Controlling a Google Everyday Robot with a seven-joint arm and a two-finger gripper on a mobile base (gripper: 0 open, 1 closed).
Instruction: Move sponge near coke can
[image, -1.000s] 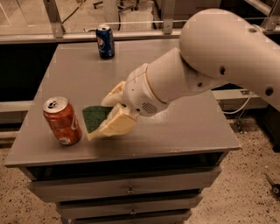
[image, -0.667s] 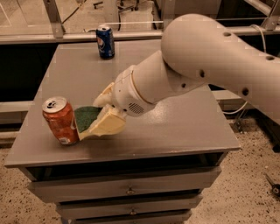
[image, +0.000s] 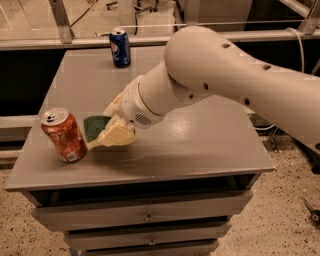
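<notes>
The red-orange coke can (image: 63, 135) stands upright near the front left corner of the grey table (image: 200, 145). The sponge (image: 94, 127), dark green on top, sits low over the table just right of the can, a small gap from it. My gripper (image: 107, 125) reaches in from the right on the white arm (image: 225, 80). Its pale fingers (image: 116, 135) are opening at the sponge's right end and hide that part of it.
A blue soda can (image: 120, 47) stands at the table's back edge, left of centre. The table top ends close in front of the coke can, with drawers (image: 145, 217) below. A railing and floor lie behind.
My gripper has carried the sponge leftward, closer to the coke can. The coke can has moved a little leftward; the blue can has not moved.
</notes>
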